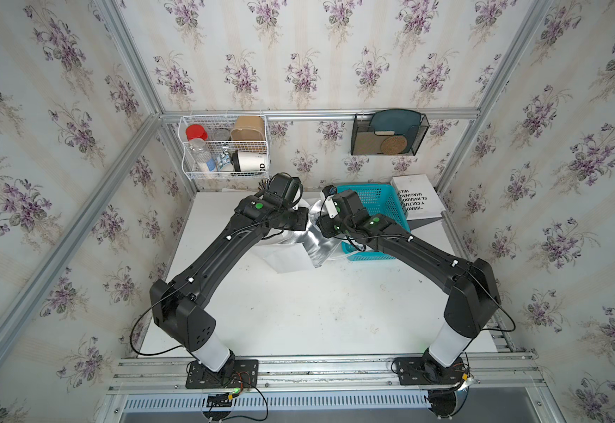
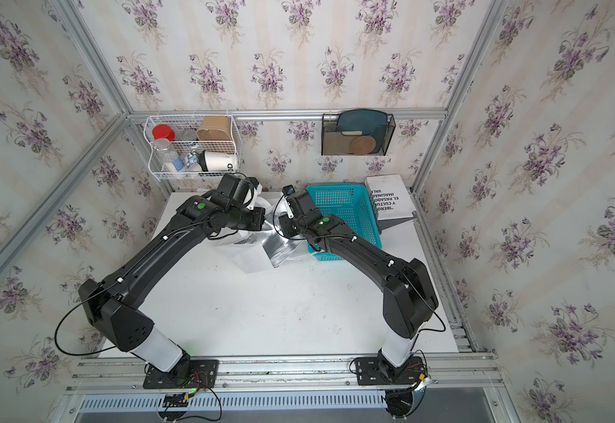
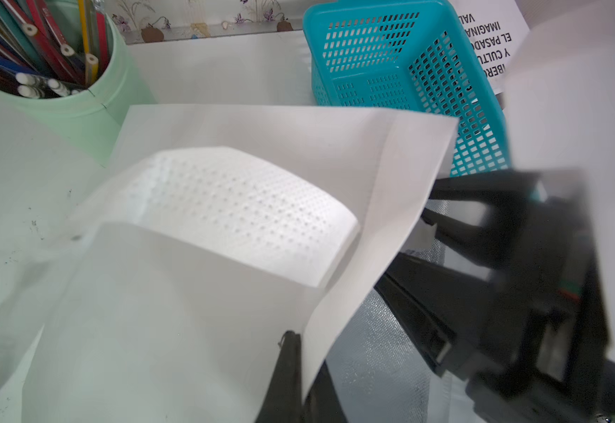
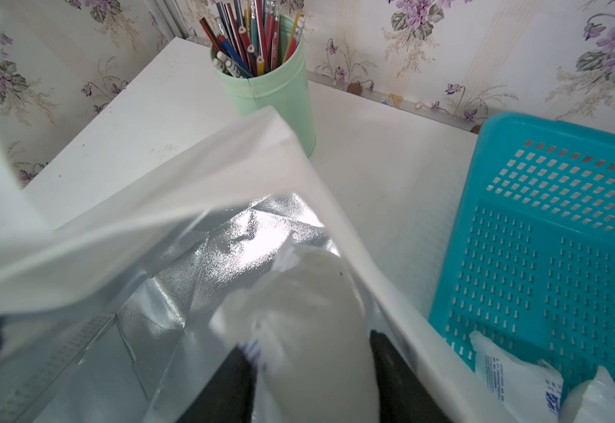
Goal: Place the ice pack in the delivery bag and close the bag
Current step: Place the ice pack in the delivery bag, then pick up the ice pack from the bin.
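The bag [image 4: 144,227] is on the table [image 1: 298,311], just beside the basket [image 4: 555,256]. The left gripper [image 3: 300,340] has its fingers pressed together on the white edge of the bag and holds the mouth open. The pack [image 4: 309,304] is inside the mouth, in front of the shiny foil [image 4: 188,285]. The right gripper [image 4: 308,340] has one finger on each side of the pack. The fingers are partly spread, but I cannot tell if they squeeze the pack or only stand next to it. The pack looks blurry.

What can go wrong? The pack looks soft and floppy. If it drops while part of it hangs over the edge, it may slide out and land on the table, or between the bag and the basket. It seems far enough in, but the bottom of the bag is hidden, so I am not sure.

The bag looks thin and light. If the left gripper lets go too soon, the side may fold down over the right gripper. If the right gripper pulls out fast, a finger may catch the side and drag the bag, or tip it — then the pack could spill.

The two grippers are close together, so a wrong move could bump them. The basket is near too, with more packs [image 4: 511,370] in it — the right gripper could knock it.
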Action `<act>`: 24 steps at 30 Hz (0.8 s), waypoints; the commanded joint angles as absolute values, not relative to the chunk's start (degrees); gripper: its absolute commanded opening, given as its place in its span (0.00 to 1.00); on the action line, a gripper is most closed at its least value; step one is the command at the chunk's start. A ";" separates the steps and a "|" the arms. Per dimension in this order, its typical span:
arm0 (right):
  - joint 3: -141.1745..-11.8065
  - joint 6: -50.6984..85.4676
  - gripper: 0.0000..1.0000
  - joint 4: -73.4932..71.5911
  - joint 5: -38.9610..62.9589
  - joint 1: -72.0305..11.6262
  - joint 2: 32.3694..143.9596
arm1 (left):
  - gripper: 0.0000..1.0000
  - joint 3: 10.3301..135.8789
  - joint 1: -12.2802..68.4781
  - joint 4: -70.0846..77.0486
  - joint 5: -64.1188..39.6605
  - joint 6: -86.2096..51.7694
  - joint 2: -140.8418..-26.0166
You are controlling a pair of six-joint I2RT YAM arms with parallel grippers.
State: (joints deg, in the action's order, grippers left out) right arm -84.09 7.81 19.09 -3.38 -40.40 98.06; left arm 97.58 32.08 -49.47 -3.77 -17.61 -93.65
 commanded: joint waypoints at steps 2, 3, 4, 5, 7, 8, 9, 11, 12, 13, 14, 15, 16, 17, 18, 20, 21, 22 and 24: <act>-82.38 6.49 0.63 15.47 0.15 -40.46 94.75 | 0.00 97.83 31.90 -49.91 -3.40 -17.81 -93.78; -81.96 6.19 0.65 14.87 1.01 -40.47 93.83 | 0.00 97.89 31.86 -49.85 -3.42 -17.77 -93.76; -81.46 5.96 0.65 14.53 1.64 -40.43 93.02 | 0.00 97.91 31.82 -49.79 -3.41 -17.60 -93.85; -81.25 5.83 0.65 14.18 2.19 -40.42 91.78 | 0.00 97.96 31.83 -49.72 -3.36 -17.45 -93.94; -80.64 5.58 0.65 13.14 3.14 -40.43 89.16 | 0.00 98.08 31.82 -49.70 -3.22 -16.99 -93.95; -79.59 5.65 0.65 11.99 3.13 -40.20 86.81 | 0.00 98.01 31.82 -49.66 -3.07 -16.75 -93.83; -78.11 6.05 0.66 10.87 2.74 -39.86 84.33 | 0.00 97.86 31.82 -49.57 -3.03 -16.47 -93.71; -74.27 8.07 0.72 7.84 2.00 -37.81 78.92 | 0.00 97.32 31.82 -49.20 -2.81 -15.69 -93.38; -71.89 9.51 0.76 6.68 2.41 -35.97 76.42 | 0.00 97.03 31.82 -48.86 -2.81 -15.18 -93.22; -69.49 11.32 0.78 6.11 3.37 -33.59 74.43 | 0.00 96.75 31.82 -48.60 -2.96 -14.93 -93.07; -67.14 13.31 0.79 6.42 4.50 -29.86 72.87 | 0.00 96.45 31.82 -48.25 -3.21 -14.58 -92.88; -65.16 15.27 0.79 7.78 5.91 -25.55 71.92 | 0.00 96.18 31.82 -47.85 -3.57 -14.29 -92.82; -63.25 16.83 0.79 9.83 7.46 -21.85 71.92 | 0.00 96.00 31.84 -47.62 -3.79 -14.14 -92.82; -62.04 18.15 0.77 12.27 9.27 -18.36 72.69 | 0.00 95.96 31.82 -47.46 -3.98 -14.01 -92.89; -61.26 18.85 0.76 14.74 9.86 -15.67 74.19 | 0.00 95.94 31.82 -47.30 -4.22 -13.86 -92.99; -60.98 18.20 0.75 19.63 9.08 -12.60 78.58 | 0.00 95.98 31.82 -46.97 -4.70 -13.61 -93.16; -61.62 17.61 0.75 21.48 7.01 -12.22 80.68 | 0.00 95.99 31.82 -46.80 -4.93 -13.48 -93.22; -62.44 16.71 0.75 22.70 5.01 -12.12 84.39 | 0.00 96.06 31.82 -46.57 -5.21 -13.25 -93.39; -64.74 16.51 0.76 23.74 1.20 -12.12 89.54 | 0.00 96.11 31.82 -46.24 -5.60 -13.19 -93.71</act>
